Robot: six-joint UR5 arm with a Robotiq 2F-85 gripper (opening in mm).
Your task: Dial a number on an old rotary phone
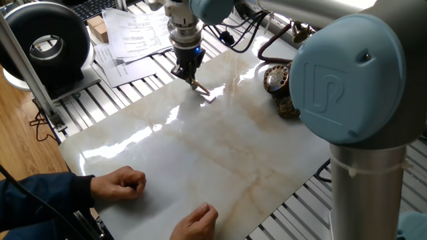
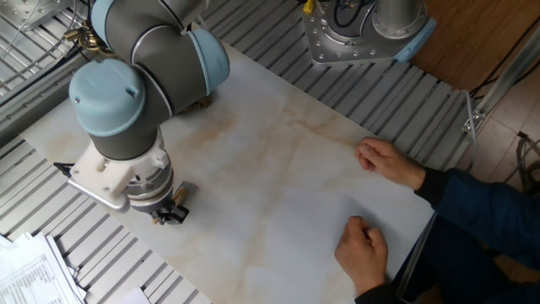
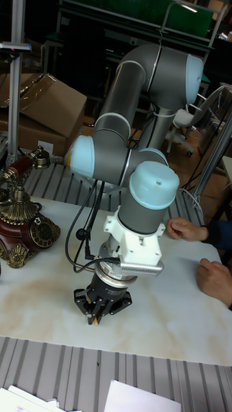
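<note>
Marble-look slab (image 1: 200, 153) on slatted table (image 2: 396, 93); on slab: phone (image 3: 22, 228), two hands (image 1: 120, 183); papers (image 1: 137, 30) on slats.

phone (image 1: 279, 83) at the slab's (image 1: 200, 153) far corner, papers (image 1: 137, 33) beyond the edge, fingers (image 1: 197, 84) perhaps touching the slab
</note>
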